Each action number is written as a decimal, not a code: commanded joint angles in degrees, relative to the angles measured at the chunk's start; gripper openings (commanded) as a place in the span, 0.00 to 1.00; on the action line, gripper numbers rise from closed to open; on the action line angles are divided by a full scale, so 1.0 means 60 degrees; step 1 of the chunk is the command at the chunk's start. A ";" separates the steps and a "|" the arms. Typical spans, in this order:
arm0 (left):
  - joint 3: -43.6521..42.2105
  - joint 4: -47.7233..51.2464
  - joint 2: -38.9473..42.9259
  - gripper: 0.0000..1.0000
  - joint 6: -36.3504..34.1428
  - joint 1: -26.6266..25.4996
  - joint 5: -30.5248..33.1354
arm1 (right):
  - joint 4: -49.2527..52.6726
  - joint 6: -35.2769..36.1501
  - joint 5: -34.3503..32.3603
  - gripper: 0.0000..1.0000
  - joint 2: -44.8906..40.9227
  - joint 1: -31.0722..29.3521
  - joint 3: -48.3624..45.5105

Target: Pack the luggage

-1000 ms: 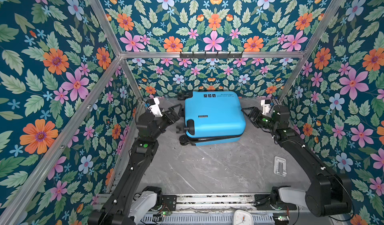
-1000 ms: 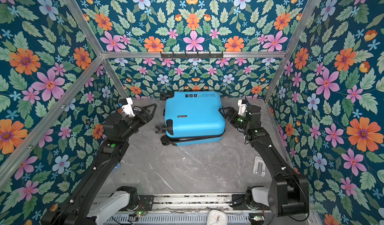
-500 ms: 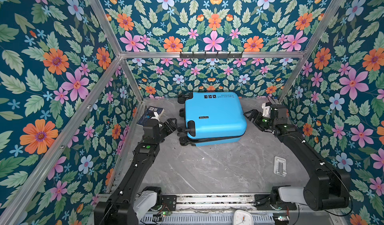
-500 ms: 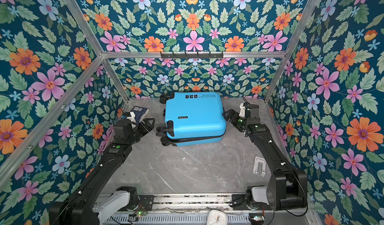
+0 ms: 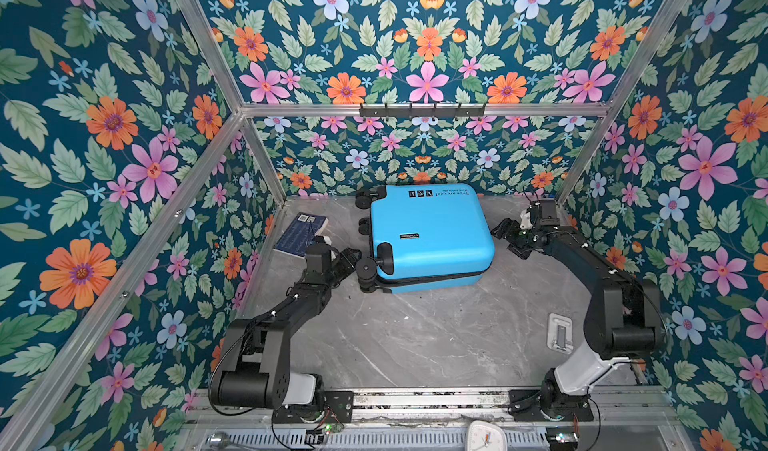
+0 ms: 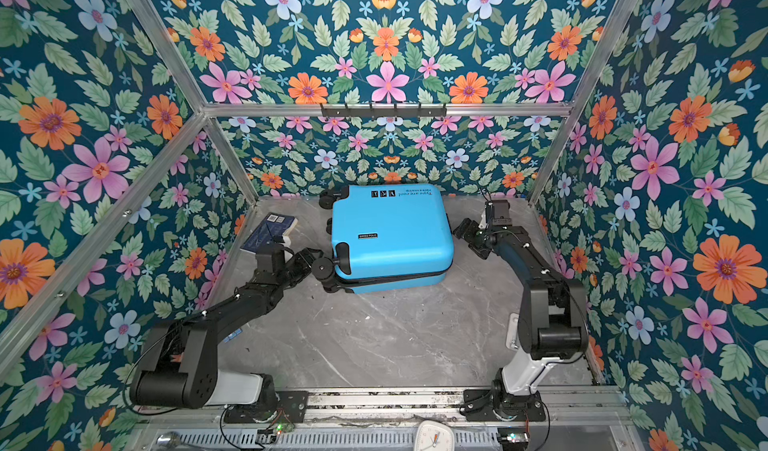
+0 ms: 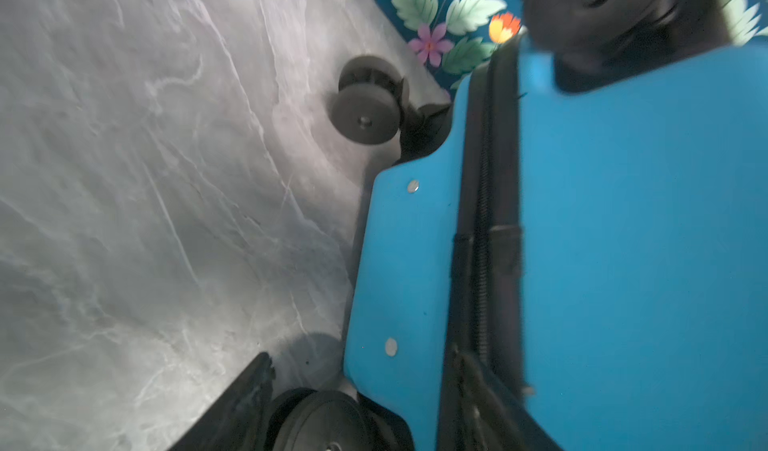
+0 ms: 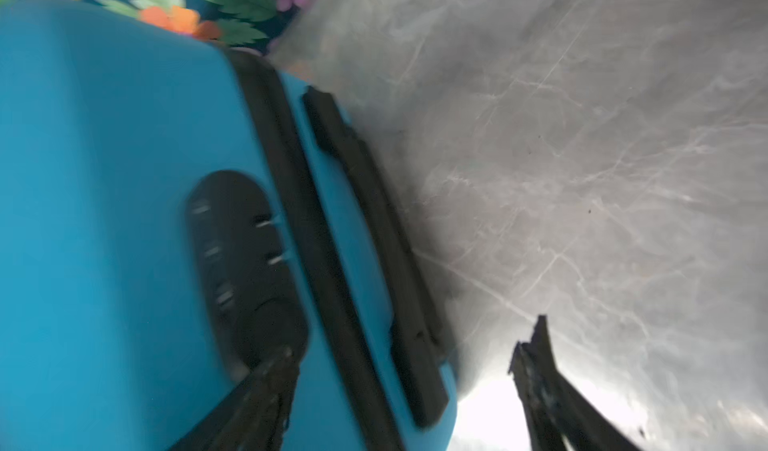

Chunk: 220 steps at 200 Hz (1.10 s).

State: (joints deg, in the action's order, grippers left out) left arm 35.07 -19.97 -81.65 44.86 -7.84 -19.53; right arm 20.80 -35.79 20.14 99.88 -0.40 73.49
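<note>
Nearby, dark-blue book (image 5: pixel 301 235) beside the luggage (image 5: pixel 432 237)

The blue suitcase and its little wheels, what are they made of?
The suitcase looks like hard plastic: its smooth blue shell keeps a firm rounded shape with a soft sheen. The wheels look like matte black plastic or rubber; I cannot tell which.

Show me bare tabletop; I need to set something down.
Widest: grey marble tabletop between the bright-blue hard-shell suitcase and the front metal rail. Smaller: far corner beyond the right gripper. Crowded: left gripper beside the suitcase, dark-blue book beyond it.
</note>
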 commanded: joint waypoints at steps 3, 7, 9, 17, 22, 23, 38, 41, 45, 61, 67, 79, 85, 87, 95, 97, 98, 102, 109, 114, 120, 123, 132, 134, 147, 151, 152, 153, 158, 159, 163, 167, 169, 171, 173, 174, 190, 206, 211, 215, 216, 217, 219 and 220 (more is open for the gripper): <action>-0.0168 -0.1018 -0.0359 0.71 0.0088 -0.0049 -0.0700 | 0.0256 0.0133 0.0620 0.81 0.0870 -0.0028 0.0711; -0.0197 -0.1081 -0.0419 0.70 0.0096 -0.0069 -0.0734 | 0.0245 0.0135 0.0733 0.81 0.1021 -0.0033 0.0843; -0.0221 -0.1122 -0.0442 0.70 0.0104 -0.0081 -0.0753 | 0.0234 0.0135 0.0775 0.81 0.1090 -0.0027 0.0908; -0.0296 -0.1268 -0.0561 0.70 0.0111 -0.0129 -0.0848 | 0.0296 0.0175 0.0846 0.81 0.1396 -0.0031 0.1187; -0.0327 -0.1378 -0.0617 0.70 0.0132 -0.0171 -0.0904 | 0.0335 0.0213 0.0936 0.81 0.1557 -0.0035 0.1362; -0.0339 -0.1405 -0.0631 0.70 0.0129 -0.0179 -0.0919 | 0.0335 0.0225 0.0950 0.81 0.1589 -0.0035 0.1412; -0.0521 -0.1837 -0.0757 0.70 0.0262 -0.0245 -0.1133 | 0.0383 0.0374 0.1352 0.80 0.2052 -0.0042 0.1943; -0.0552 -0.1914 -0.0782 0.70 0.0286 -0.0267 -0.1183 | 0.0386 0.0403 0.1407 0.80 0.2134 -0.0045 0.2046; -0.0606 -0.2033 -0.0811 0.70 0.0314 -0.0283 -0.1250 | 0.0388 0.0446 0.1524 0.80 0.2220 -0.0050 0.2172; -0.0689 -0.2392 -0.1004 0.70 0.0454 -0.0483 -0.1540 | 0.0243 0.0472 0.1931 0.80 0.2548 -0.0044 0.2520; -0.0723 -0.2572 -0.1089 0.70 0.0517 -0.0608 -0.1667 | 0.0253 0.0514 0.1971 0.79 0.2652 -0.0042 0.2656; -0.0840 -0.3021 -0.1230 0.70 0.0695 -0.0919 -0.1826 | 0.0395 0.0638 0.2051 0.79 0.2881 -0.0040 0.2971; -0.0899 -0.3218 -0.1285 0.70 0.0771 -0.1095 -0.1851 | 0.0485 0.0691 0.2068 0.79 0.2974 -0.0042 0.3117; -0.0913 -0.3300 -0.1299 0.70 0.0781 -0.1166 -0.1852 | 0.0510 0.0721 0.2064 0.79 0.2992 -0.0037 0.3176; -0.0972 -0.3519 -0.1380 0.70 0.0872 -0.1439 -0.1848 | 0.0730 0.0778 0.1987 0.79 0.3092 0.0028 0.3359; -0.0979 -0.3588 -0.1389 0.70 0.0898 -0.1504 -0.1837 | 0.0791 0.0779 0.1938 0.79 0.3106 0.0050 0.3397; -0.0988 -0.3609 -0.1391 0.70 0.0900 -0.1520 -0.1833 | 0.0808 0.0779 0.1927 0.79 0.3110 0.0066 0.3418; -0.1010 -0.3694 -0.1410 0.70 0.0947 -0.1641 -0.1782 | 0.0897 0.0769 0.1871 0.79 0.3143 0.0121 0.3481; -0.1057 -0.3854 -0.1417 0.70 0.1050 -0.1888 -0.1689 | 0.1017 0.0691 0.1854 0.79 0.3180 0.0262 0.3551; -0.1108 -0.3992 -0.1421 0.70 0.1128 -0.2060 -0.1610 | 0.1071 0.0618 0.1897 0.79 0.3202 0.0378 0.3569; -0.1174 -0.4197 -0.1422 0.70 0.1227 -0.2285 -0.1523 | 0.1123 0.0505 0.1967 0.80 0.3184 0.0534 0.3584; -0.1196 -0.4289 -0.1434 0.70 0.1269 -0.2382 -0.1479 | 0.1156 0.0461 0.1985 0.79 0.3186 0.0627 0.3586; -0.1216 -0.4427 -0.1451 0.70 0.1375 -0.2706 -0.1349 | 0.1244 0.0312 0.2058 0.79 0.3152 0.0897 0.3561; -0.1216 -0.4441 -0.1462 0.70 0.1397 -0.2777 -0.1313 | 0.1264 0.0278 0.2069 0.79 0.3139 0.0934 0.3550; -0.1265 -0.4637 -0.1478 0.70 0.1551 -0.3269 -0.1084 | 0.1300 0.0111 0.2121 0.79 0.2995 0.1371 0.3412; -0.1287 -0.4719 -0.1467 0.70 0.1624 -0.3374 -0.1003 | 0.1335 0.0069 0.2097 0.79 0.2947 0.1490 0.3363; -0.1303 -0.4753 -0.1466 0.70 0.1636 -0.3422 -0.0991 | 0.1359 0.0058 0.2095 0.79 0.2936 0.1526 0.3350; -0.1311 -0.4785 -0.1466 0.70 0.1657 -0.3460 -0.0970 | 0.1371 0.0045 0.2086 0.79 0.2923 0.1566 0.3336; -0.1403 -0.4906 -0.1453 0.70 0.1754 -0.3601 -0.0884 | 0.1396 0.0024 0.2075 0.79 0.2846 0.1715 0.3267; -0.1412 -0.4934 -0.1444 0.70 0.1775 -0.3630 -0.0865 | 0.1397 0.0021 0.2069 0.79 0.2819 0.1755 0.3251; -0.1509 -0.5026 -0.1402 0.70 0.1853 -0.3713 -0.0781 | 0.1433 0.0018 0.2063 0.79 0.2765 0.1869 0.3194; -0.1599 -0.5116 -0.1339 0.70 0.1934 -0.3782 -0.0685 | 0.1455 0.0018 0.2077 0.79 0.2696 0.1981 0.3124; -0.1671 -0.5159 -0.1306 0.70 0.1966 -0.3815 -0.0627 | 0.1456 0.0025 0.2077 0.79 0.2658 0.2033 0.3093; -0.1711 -0.5192 -0.1250 0.70 0.1999 -0.3838 -0.0568 | 0.1492 0.0031 0.2059 0.79 0.2620 0.2082 0.3067; -0.1790 -0.5214 -0.1188 0.70 0.2030 -0.3858 -0.0521 | 0.1512 0.0032 0.2040 0.79 0.2577 0.2142 0.3028; -0.1833 -0.5221 -0.1166 0.70 0.2044 -0.3869 -0.0501 | 0.1528 0.0032 0.2030 0.79 0.2553 0.2167 0.3014; -0.2400 -0.4955 -0.0428 0.70 0.2137 -0.3894 -0.0143 | 0.1588 0.0087 0.1855 0.79 0.2196 0.2475 0.2619; -0.2657 -0.3359 0.0822 0.71 0.1656 -0.3894 0.0397 | 0.1680 0.0272 0.1762 0.79 0.1854 0.2531 0.2294; -0.2654 -0.2700 0.1245 0.72 0.1403 -0.3887 0.0614 | 0.1689 0.0323 0.1756 0.79 0.1768 0.2528 0.2179; -0.2612 -0.2127 0.1624 0.73 0.1200 -0.3872 0.0800 | 0.1674 0.0338 0.1769 0.79 0.1656 0.2516 0.2064; -0.2588 -0.1978 0.1712 0.74 0.1161 -0.3868 0.0848 | 0.1668 0.0332 0.1777 0.79 0.1639 0.2522 0.2034; -0.2576 -0.1837 0.1801 0.74 0.1112 -0.3859 0.0894 | 0.1664 0.0336 0.1781 0.79 0.1615 0.2518 0.1997; -0.2526 -0.1545 0.1988 0.75 0.0998 -0.3853 0.1002 | 0.1651 0.0328 0.1784 0.79 0.1579 0.2504 0.1933; -0.2508 -0.1401 0.2070 0.76 0.0943 -0.3837 0.1059 | 0.1648 0.0327 0.1784 0.79 0.1556 0.2501 0.1895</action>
State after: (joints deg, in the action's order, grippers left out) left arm 19.51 -41.98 -77.54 55.88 -31.14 -20.05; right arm 29.58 -34.92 31.20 111.61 14.76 87.53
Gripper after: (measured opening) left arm 0.719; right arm 0.792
